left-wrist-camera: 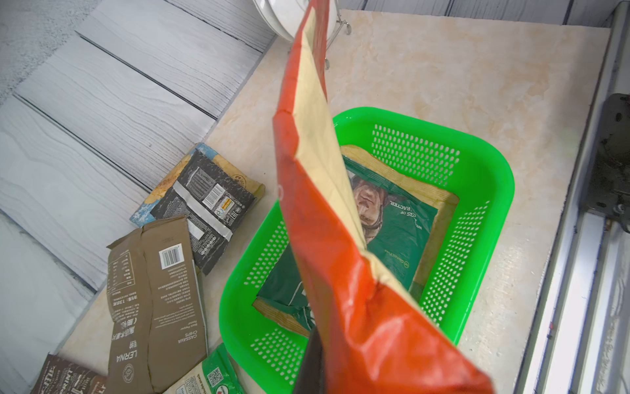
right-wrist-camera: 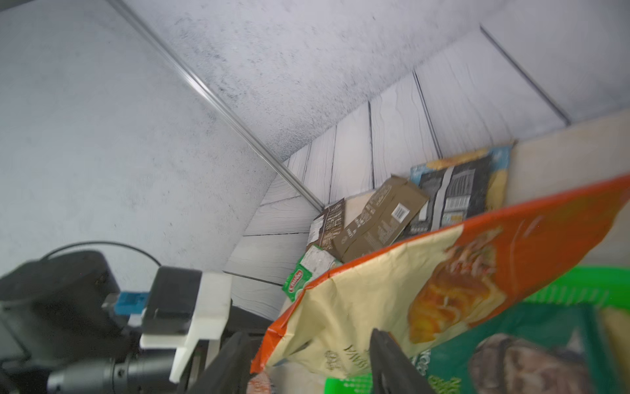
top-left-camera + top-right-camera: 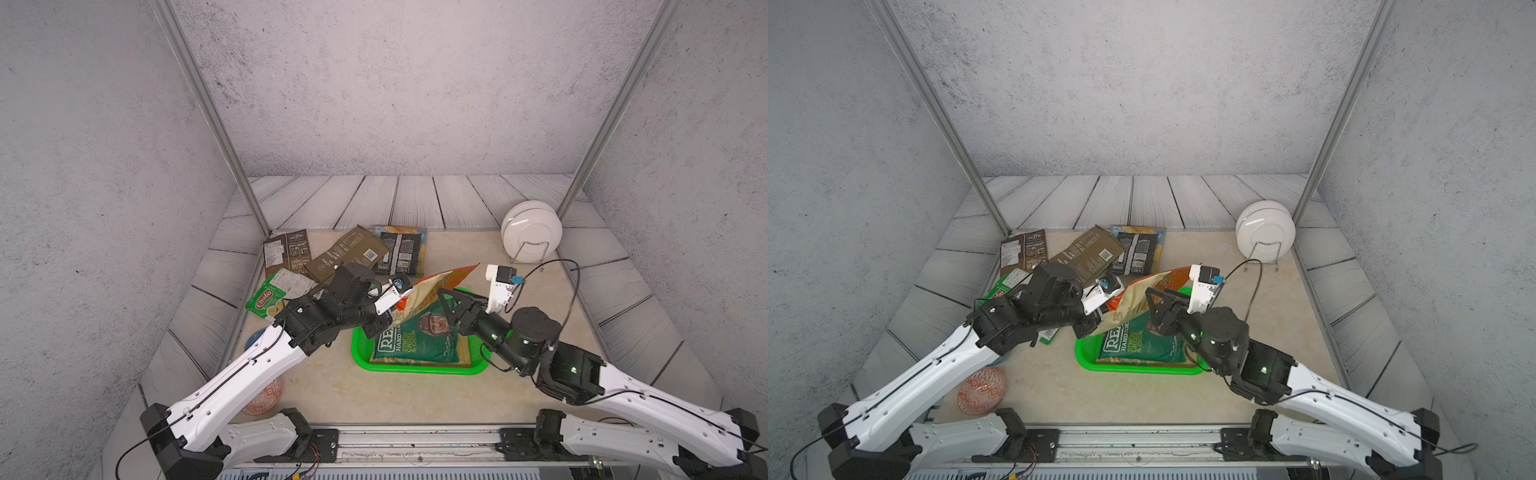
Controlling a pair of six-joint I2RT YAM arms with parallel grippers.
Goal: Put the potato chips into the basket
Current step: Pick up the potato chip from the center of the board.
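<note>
Left claw clenched on the lower corner of the red bag, orange-red with a cream face; the bag hangs tilted in the air over the basket, upper end pointing toward the back. Right claw released, fingers spread wide on either side of the same bag's edge, not pinching it, as the right wrist view shows. Basket is bright green with perforated sides, sits flat on the desk roughly mid-scene, between the two arms. Dark green bag lies flat inside it, printed side up, filling most of the bottom. Four more chip bags are outside the basket on the desk, clustered at the back-left: brown bag nearest the corner, olive bag overlapping beside it, black bag with yellow-blue edges next along, all label side down showing barcodes; light green bag closer in, partly under the left arm. Desk top is pale beige, stone-look, a bit stained. White plates stand upright in a wire rack at the back-right corner. Orange-red patterned round object sits front-left under the left arm. Whitewashed planks border the desk, grey speckled walls rise behind and to both sides, two metal posts slant up. Metal rail runs along the front, carrying both arm bases.
</note>
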